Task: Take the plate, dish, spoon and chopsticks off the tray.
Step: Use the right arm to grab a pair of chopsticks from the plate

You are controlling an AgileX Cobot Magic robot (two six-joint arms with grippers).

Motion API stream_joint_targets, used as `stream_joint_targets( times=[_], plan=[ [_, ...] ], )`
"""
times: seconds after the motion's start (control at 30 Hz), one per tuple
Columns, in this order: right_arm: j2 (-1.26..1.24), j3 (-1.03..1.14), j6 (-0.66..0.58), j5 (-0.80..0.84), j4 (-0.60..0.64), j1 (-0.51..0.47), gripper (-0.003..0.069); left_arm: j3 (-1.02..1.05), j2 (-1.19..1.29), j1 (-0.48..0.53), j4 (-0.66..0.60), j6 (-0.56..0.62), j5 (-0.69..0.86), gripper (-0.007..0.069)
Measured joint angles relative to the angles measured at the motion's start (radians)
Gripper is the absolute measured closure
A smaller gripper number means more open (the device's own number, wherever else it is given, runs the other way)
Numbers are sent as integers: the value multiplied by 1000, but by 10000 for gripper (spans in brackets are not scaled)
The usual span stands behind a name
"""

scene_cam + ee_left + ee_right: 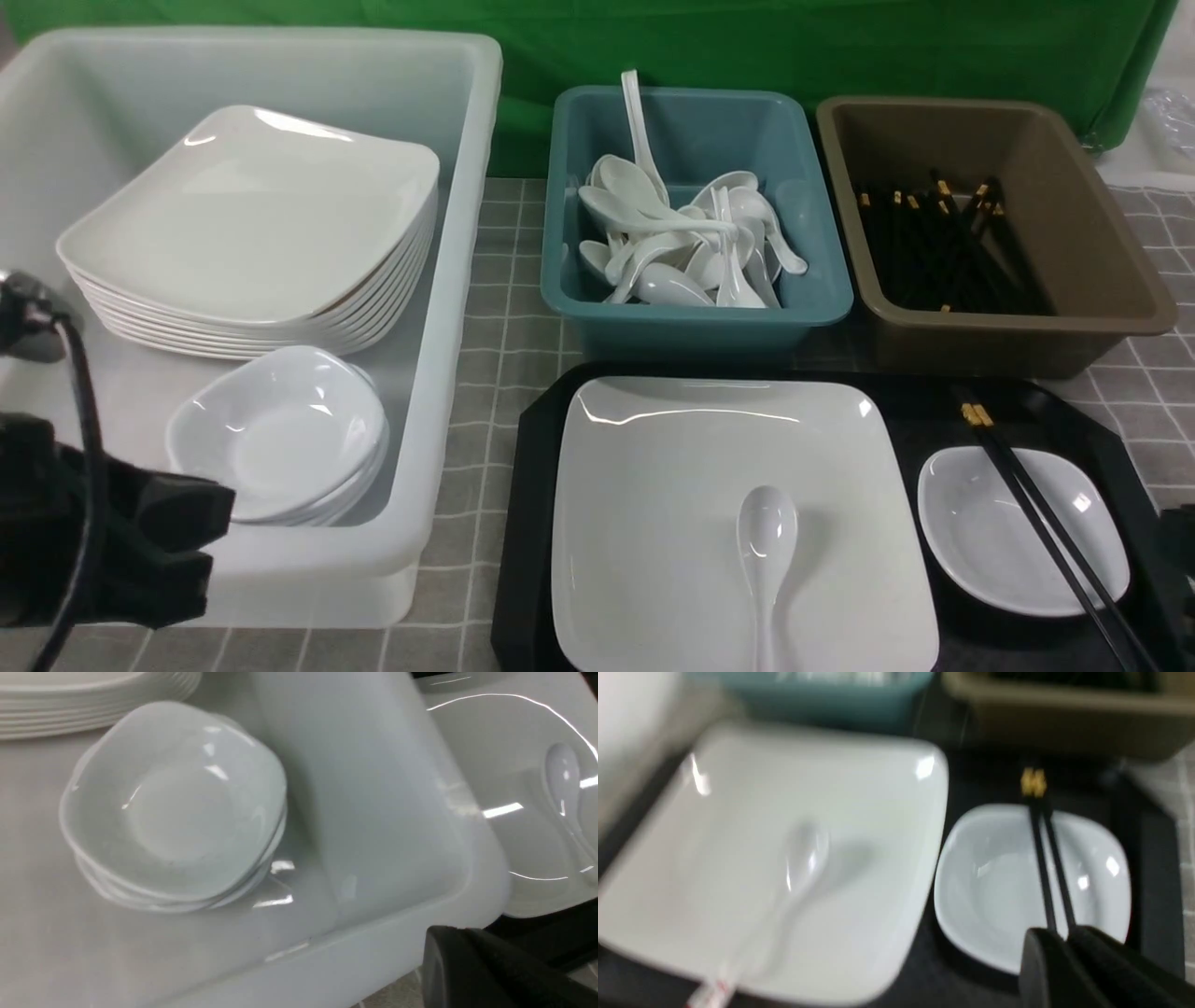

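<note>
Chopsticks (1052, 872): black pair, laid across the dish (994, 891), gold-banded ends toward the brown tub (1102, 271); near ends below the right gripper (1062, 935), jaws not clamped on them; dish and plate (672, 467) on the tray (934, 401); spoon (766, 537) on plate; left gripper (191, 541) closed, empty, beside the white tub (448, 280).

site: we take this for a staged robot test bench for dish clearing | signs: we see a green backdrop cloth (840, 37) | grey checked tablecloth (509, 280) | black tray (532, 523) | tubs (467, 187) of sorted plates (252, 224), spoons (672, 243), binned chopsticks (943, 252)
</note>
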Motion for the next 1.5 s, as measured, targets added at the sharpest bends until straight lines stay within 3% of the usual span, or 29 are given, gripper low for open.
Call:
stream_joint_targets(
  times=[0.17,0.37,0.5,0.53,0.63,0.73,1.17,1.3,1.5],
  plan=[
    [333,-199,-90,157,-25,22,561,-114,31,-145,68,-5,53,604],
    [608,-360,-217,283,10,-112,528,-217,34,-250,106,-10,88,604],
    [765,-416,-348,291,173,-228,344,-225,33,-273,111,-9,84,604],
    [770,-417,-357,292,178,-231,335,-225,33,-273,112,-8,84,604],
    [852,-428,-390,264,218,-264,209,-225,34,-274,114,-1,84,604],
    [889,-428,-392,245,222,-269,190,-225,34,-282,114,0,84,604],
    [988,-428,-402,168,184,-270,255,-225,34,-286,115,0,84,604],
    [988,-428,-402,167,183,-270,307,-225,34,-286,114,0,84,604],
    [989,-428,-413,167,182,-270,455,-225,34,-286,112,2,84,604]
  ],
)
